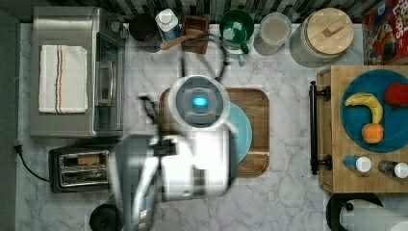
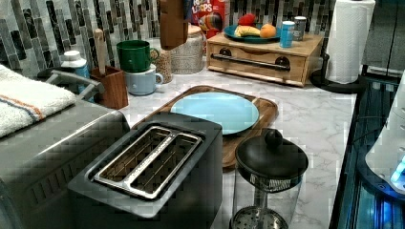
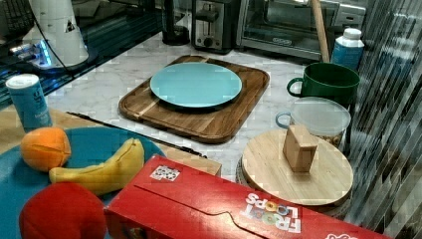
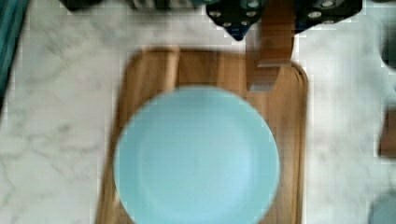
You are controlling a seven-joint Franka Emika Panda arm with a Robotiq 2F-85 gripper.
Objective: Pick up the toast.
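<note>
In the left view's left, the toaster is seen with both slots empty. Beside it a wooden holder is placed with a wooden utensil in it, and a green mug is stacked on a pale blue mug; what is inside them cannot be told.

Further right, the toast is held upright in the air, well above the counter. In the wrist view it is clamped between the fingers of the gripper, over the wooden tray. The blue plate on this tray is bare.

The pick-up is judged as nearly done. For the next move a firm but gentle grip is needed, because a thin slice can slip or break.

At the right, a banana, an orange and a red fruit are kept on a dark plate.
</note>
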